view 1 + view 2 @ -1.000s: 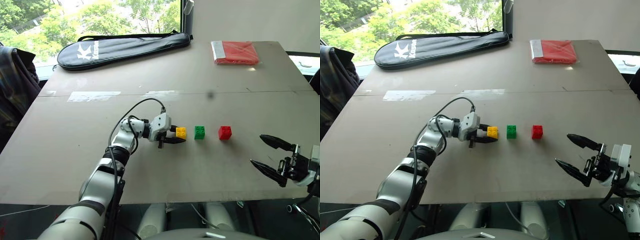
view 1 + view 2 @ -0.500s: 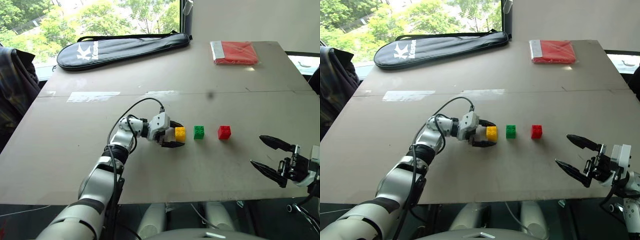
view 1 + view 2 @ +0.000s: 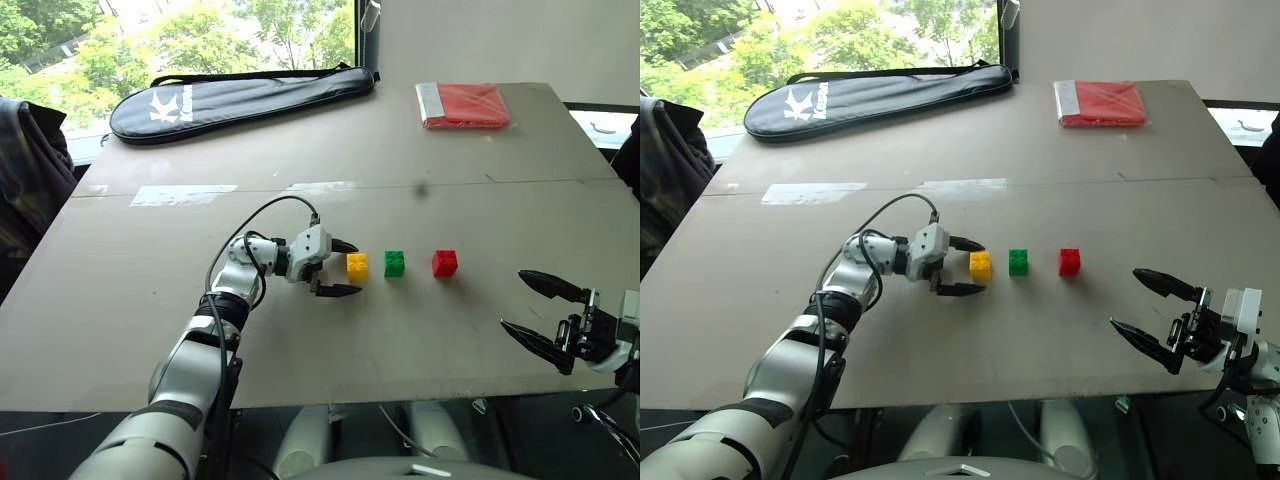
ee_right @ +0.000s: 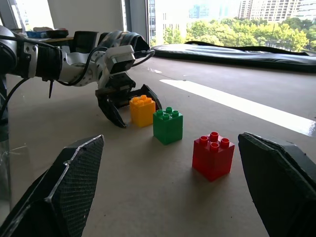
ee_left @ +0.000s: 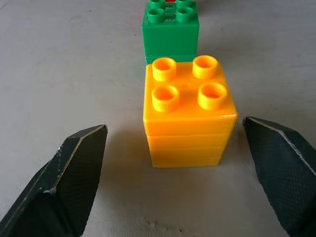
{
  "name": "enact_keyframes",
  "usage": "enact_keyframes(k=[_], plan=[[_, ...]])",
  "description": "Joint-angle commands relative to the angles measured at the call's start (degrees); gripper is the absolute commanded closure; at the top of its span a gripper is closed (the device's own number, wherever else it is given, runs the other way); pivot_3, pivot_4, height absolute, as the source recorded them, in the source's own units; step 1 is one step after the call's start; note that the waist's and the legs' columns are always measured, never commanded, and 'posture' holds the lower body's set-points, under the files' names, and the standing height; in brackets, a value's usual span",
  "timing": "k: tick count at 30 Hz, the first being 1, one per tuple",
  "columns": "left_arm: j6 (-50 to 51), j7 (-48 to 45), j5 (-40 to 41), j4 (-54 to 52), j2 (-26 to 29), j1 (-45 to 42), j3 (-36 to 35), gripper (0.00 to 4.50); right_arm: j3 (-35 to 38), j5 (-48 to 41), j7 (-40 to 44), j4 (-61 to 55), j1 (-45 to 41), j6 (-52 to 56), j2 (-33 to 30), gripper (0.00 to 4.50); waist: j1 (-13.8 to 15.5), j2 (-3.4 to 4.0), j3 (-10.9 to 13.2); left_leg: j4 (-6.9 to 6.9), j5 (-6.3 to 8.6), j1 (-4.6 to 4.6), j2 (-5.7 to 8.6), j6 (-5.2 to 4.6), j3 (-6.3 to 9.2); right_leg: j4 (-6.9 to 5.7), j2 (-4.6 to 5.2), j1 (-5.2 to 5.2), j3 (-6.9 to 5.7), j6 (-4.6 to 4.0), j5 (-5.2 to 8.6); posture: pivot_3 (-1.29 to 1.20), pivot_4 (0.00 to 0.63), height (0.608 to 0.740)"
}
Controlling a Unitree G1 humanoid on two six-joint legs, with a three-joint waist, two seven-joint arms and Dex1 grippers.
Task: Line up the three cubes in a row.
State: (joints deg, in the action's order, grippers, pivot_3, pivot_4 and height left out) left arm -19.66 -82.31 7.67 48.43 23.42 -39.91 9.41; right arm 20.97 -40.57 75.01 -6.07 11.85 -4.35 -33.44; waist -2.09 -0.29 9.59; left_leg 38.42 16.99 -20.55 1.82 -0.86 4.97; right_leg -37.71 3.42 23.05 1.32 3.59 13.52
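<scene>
Three bricks are found standing on the table (image 3: 120, 300) in a straight row, studs up, each apart from its neighbour. The yellow brick (image 3: 357, 266) is placed at the robot's left end, the green brick (image 3: 395, 263) in the middle, and the red brick (image 3: 445, 262) at the right end.

The left gripper (image 3: 341, 268) is positioned just beside the yellow brick, on the side away from the green one. Its jaws are spread wide; in the left wrist view a gap is seen between each fingertip (image 5: 79, 163) and the yellow brick, so nothing is gripped.

The right gripper (image 3: 530, 310) is held near the table's near edge, well apart from the red brick, with its jaws spread and nothing between them.

A dark racket bag (image 3: 240, 95) and a flat red packet (image 3: 462, 105) are noted at the far side of the table.
</scene>
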Motion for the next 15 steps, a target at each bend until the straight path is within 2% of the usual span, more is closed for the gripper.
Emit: enact_keyframes(k=[1,5,8,11,15], plan=[[6.3,-2.3,4.3,-8.1,3.4,4.4,-2.7,0.02,0.4,-0.3,0.8,-0.3,0.1,-0.5,0.0,0.00,-0.1,0.00,0.0,0.00,0.00,-0.02,-0.01,0.00,0.00,0.01,0.00,0.02,0.00,0.00,0.00,0.00,0.150,0.740],[16.6,-0.9,11.0,-26.4,8.9,15.2,-6.8,0.02,-0.1,0.5,0.9,0.6,1.1,-0.7,0.3,0.00,-0.3,0.00,0.0,-0.04,0.01,-0.11,-0.05,0.00,-0.04,0.04,0.04,0.12,0.09,-0.01,0.00,0.00,0.150,0.740],[26.7,5.3,15.8,-41.9,11.7,24.4,-10.6,0.02,-0.6,1.3,1.1,1.6,1.3,-1.0,0.6,0.00,0.2,0.01,0.1,-0.09,0.02,-0.21,-0.06,0.01,-0.03,0.09,0.18,0.21,0.08,-0.01,0.00,0.00,0.150,0.740],[34.8,11.9,19.7,-51.7,12.5,31.2,-14.5,0.02,-1.1,2.2,1.1,2.7,1.1,-1.3,0.8,0.00,1.2,0.04,0.1,-0.09,0.02,-0.20,-0.03,0.01,-0.03,0.14,0.31,0.18,0.08,-0.01,0.00,0.00,0.150,0.740],[39.2,21.9,19.0,-62.9,11.9,43.4,-18.6,0.02,-1.7,4.8,-1.6,5.3,0.2,-1.4,0.9,0.00,1.6,0.05,0.1,-0.10,0.02,-0.17,-0.04,0.01,-0.04,0.18,0.37,0.16,0.05,-0.02,0.01,0.00,0.150,0.740]])
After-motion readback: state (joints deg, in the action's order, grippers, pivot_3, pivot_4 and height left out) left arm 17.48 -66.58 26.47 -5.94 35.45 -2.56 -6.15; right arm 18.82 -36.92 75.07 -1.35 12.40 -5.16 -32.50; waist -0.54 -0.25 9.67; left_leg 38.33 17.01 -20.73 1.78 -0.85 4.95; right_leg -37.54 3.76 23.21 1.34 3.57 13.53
